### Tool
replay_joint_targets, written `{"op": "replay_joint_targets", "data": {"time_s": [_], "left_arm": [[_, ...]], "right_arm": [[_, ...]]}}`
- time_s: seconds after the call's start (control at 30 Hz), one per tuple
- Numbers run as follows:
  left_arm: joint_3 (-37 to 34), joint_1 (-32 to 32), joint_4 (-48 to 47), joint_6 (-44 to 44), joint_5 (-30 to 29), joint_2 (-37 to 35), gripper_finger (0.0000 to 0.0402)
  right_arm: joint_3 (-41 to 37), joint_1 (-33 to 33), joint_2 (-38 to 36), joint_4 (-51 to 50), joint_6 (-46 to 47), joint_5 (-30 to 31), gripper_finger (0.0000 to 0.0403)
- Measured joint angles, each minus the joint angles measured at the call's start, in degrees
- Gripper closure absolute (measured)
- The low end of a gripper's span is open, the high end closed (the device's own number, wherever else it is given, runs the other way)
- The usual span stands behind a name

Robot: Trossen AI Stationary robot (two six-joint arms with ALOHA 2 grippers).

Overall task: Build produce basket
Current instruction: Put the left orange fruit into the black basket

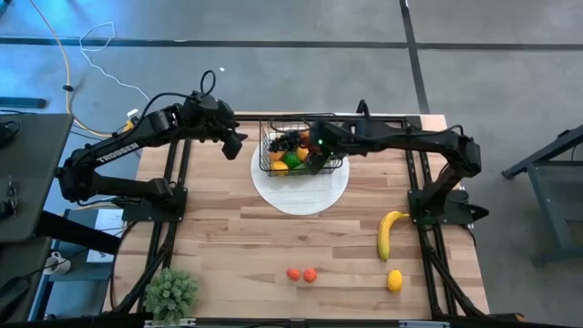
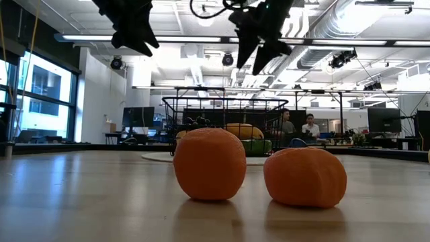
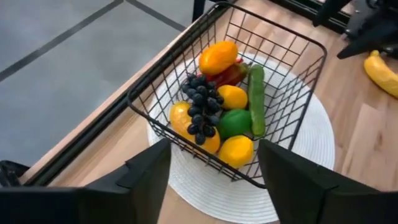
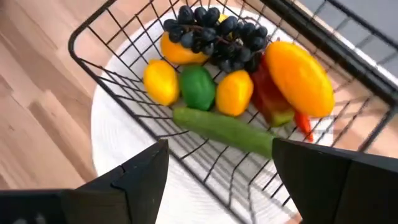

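Produce still out — banana (image 1: 390,233), lemon (image 1: 394,281), two orange pieces (image 1: 301,274) — lies near you; the basket (image 1: 301,150) sits on the white plate (image 1: 301,196). Right gripper (image 1: 321,144) hovers over it, jaws wide, empty; left gripper (image 1: 233,144) beside it, part-open, empty. Lift clear first.

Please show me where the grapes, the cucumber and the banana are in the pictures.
grapes (image 3: 200,109): left wrist view, middle of the dark bunch in the basket.
cucumber (image 3: 256,99): left wrist view, middle of its green length.
banana (image 1: 388,235): high view, middle of the yellow curve on the table.
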Motion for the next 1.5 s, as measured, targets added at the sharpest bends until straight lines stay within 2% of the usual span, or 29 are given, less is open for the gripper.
{"op": "replay_joint_targets", "data": {"time_s": [0.07, 0.17, 0.37, 0.77, 1.03, 1.23, 1.5], "left_arm": [[0.0, 0.0, 0.0, -0.66, 0.76, 0.0, 0.0155], [0.0, -0.32, 0.18, -1.48, 5.31, 0.0, 0.0141], [0.0, -5.75, 0.57, -0.27, 12.53, 0.0, 0.014], [-0.01, -26.73, 2.12, 2.1, 11.61, 0.0, 0.0143], [-0.04, -36.61, 7.08, -0.88, 10.84, 1.56, 0.0143], [-0.04, -43.33, 10.84, -0.96, 4.43, 5.79, 0.0143], [-0.02, -49.62, 16.81, 2.2, 3.54, 12.44, 0.0143]], "right_arm": [[0.0, 1.97, -0.11, -0.16, 4.68, 1.4, 0.0137], [0.0, 4.83, -0.17, -1.27, 12.21, 2.81, 0.0137], [0.0, 10.27, -0.21, -4.14, 26.16, 2.84, 0.0137], [0.0, 19.57, -0.21, -17.83, 50.93, 2.84, 0.0137], [0.0, 23.43, -0.21, -21.58, 57.08, 0.11, 0.0137], [0.0, 26.28, -0.21, -21.45, 57.77, -4.59, 0.0137], [0.0, 31.79, -0.21, -21.32, 63.14, -8.34, 0.0137]]}}
